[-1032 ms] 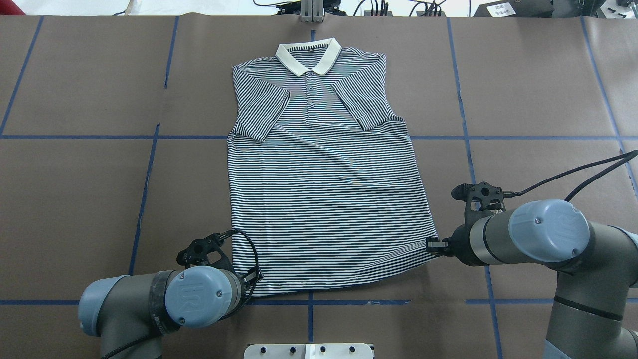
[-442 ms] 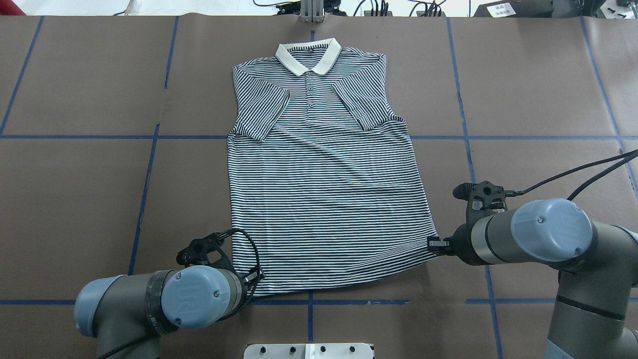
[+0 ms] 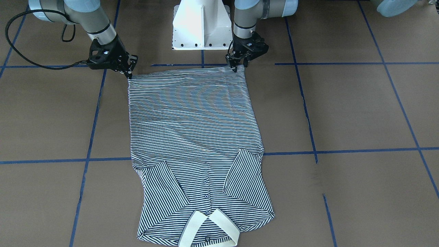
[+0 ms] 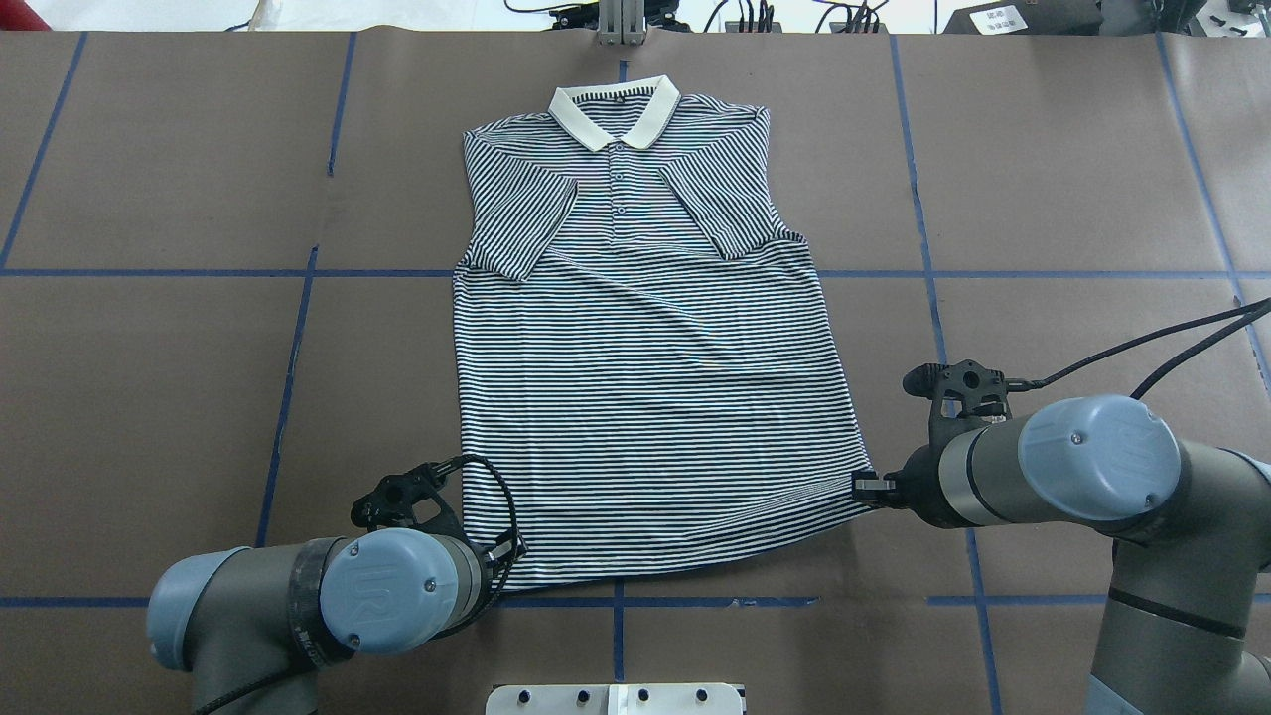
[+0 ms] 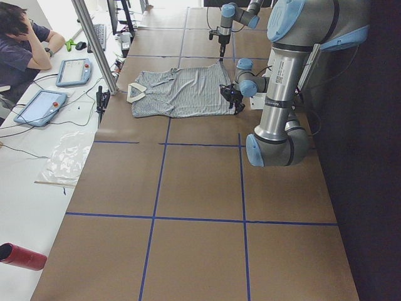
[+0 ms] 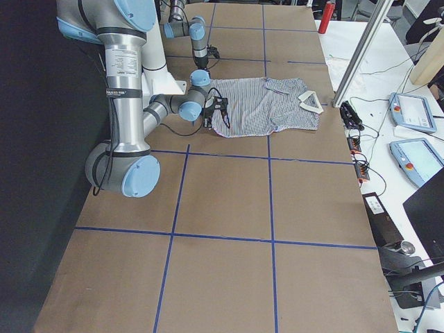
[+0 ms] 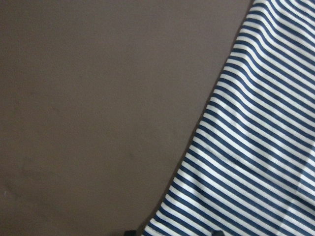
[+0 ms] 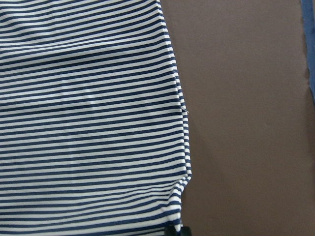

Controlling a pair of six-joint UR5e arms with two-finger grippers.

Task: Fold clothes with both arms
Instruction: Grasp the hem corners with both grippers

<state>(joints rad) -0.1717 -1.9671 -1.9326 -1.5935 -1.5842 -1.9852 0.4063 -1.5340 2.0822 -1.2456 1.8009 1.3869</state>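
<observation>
Showing the striped polo shirt (image 3: 192, 116) flat mid-frame in the front-facing view, sleeves already folded inward, hem-to-collar fold apparently remaining, left gripper (image 3: 236, 66) spread astride the hem's upper-right corner, right gripper (image 3: 129, 73) pinched onto its upper-left corner.

The striped polo shirt (image 4: 645, 397) lies flat, front up, sleeves folded inward; the left hand (image 3: 237, 66) and the right hand (image 3: 129, 73) sit at its hem corners.
</observation>
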